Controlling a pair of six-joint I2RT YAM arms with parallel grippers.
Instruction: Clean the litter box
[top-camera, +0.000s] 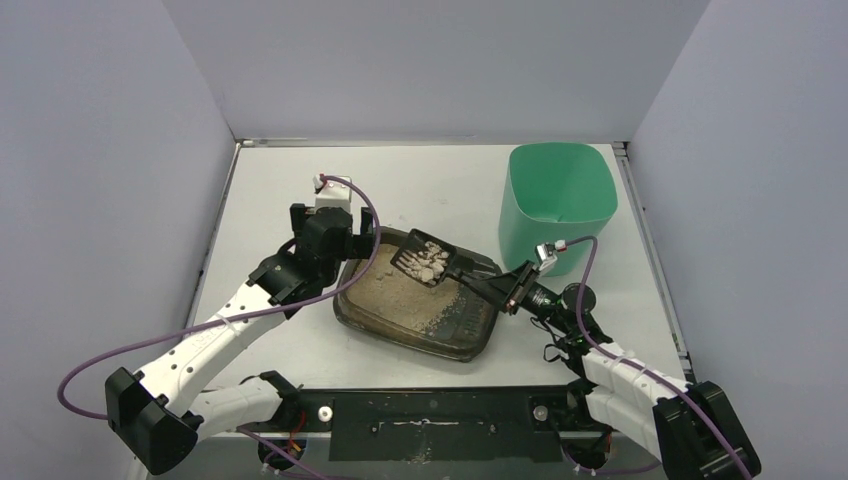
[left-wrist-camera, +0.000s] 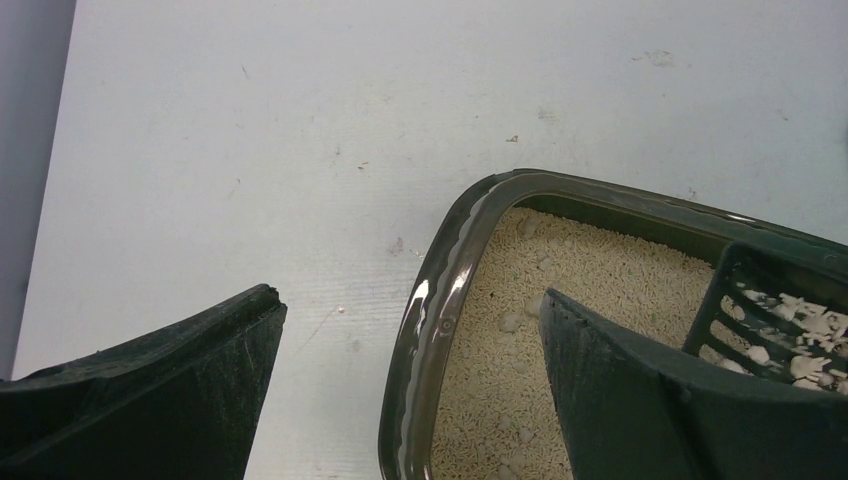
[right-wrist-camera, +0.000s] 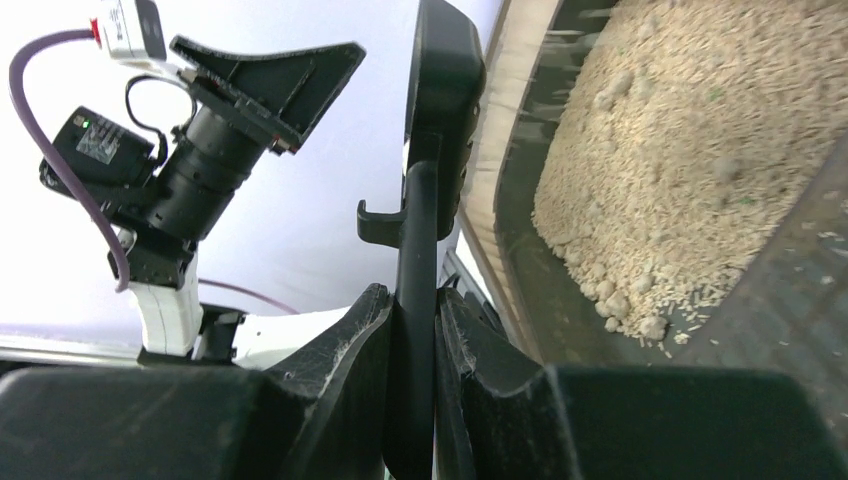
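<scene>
The right gripper (right-wrist-camera: 412, 330) is clamped tight on the thin handle of a small black slotted plastic scoop (top-camera: 425, 262). The scoop, loaded with pale clumps (top-camera: 432, 260), hangs over the far end of the shallow dark grey rectangular plastic litter box (top-camera: 462, 332). The left gripper (left-wrist-camera: 408, 300) is spread wide, one finger (left-wrist-camera: 170, 390) outside the box's far-left corner, the other above the beige granules (left-wrist-camera: 580, 270). The box sits mid-table on the white tabletop (top-camera: 420, 180), near a tall mint-green plastic bin (top-camera: 560, 190).
</scene>
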